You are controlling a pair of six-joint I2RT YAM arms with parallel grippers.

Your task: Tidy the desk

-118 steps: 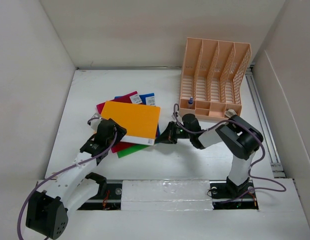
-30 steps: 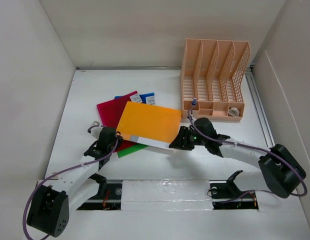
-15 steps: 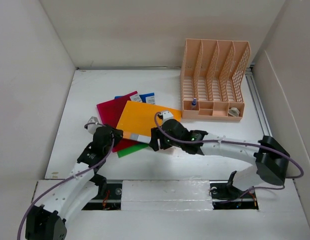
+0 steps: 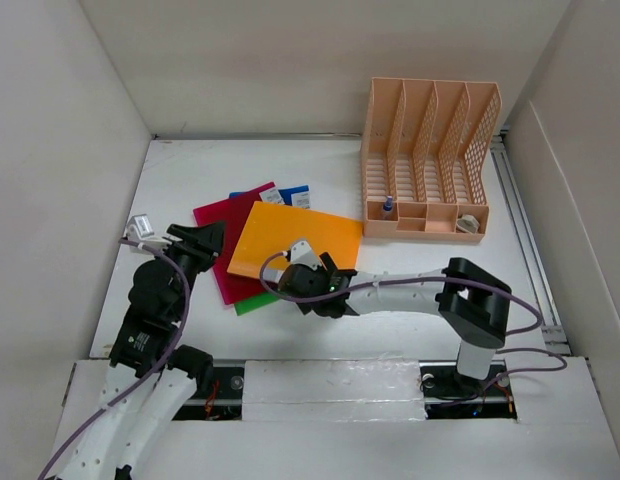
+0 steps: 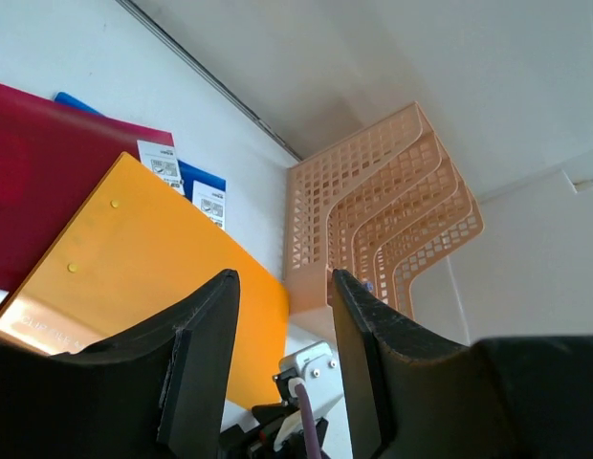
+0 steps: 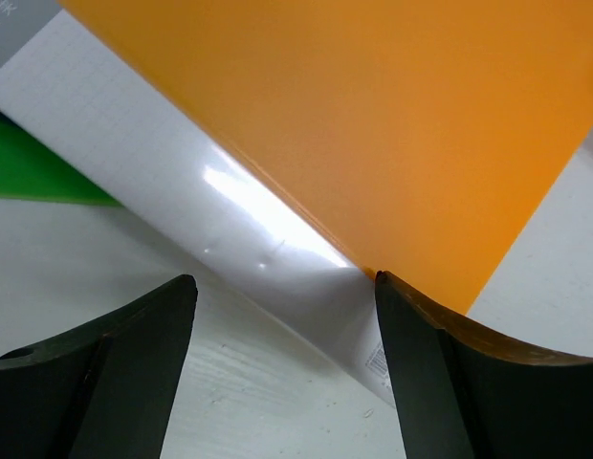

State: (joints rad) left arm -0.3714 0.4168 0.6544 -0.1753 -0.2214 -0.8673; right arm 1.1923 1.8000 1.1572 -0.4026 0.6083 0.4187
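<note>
Folder [image 4: 295,240], glossy orange rectangle, on desk [image 4: 190,170]

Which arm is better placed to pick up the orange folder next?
Right. The right gripper hangs open over the near edge of the orange folder; the left gripper, also open, is raised off to the left of the folder stack.

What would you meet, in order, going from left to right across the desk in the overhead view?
First the red folder, then the orange folder, then the peach slotted file rack, and last the metal rail.
</note>
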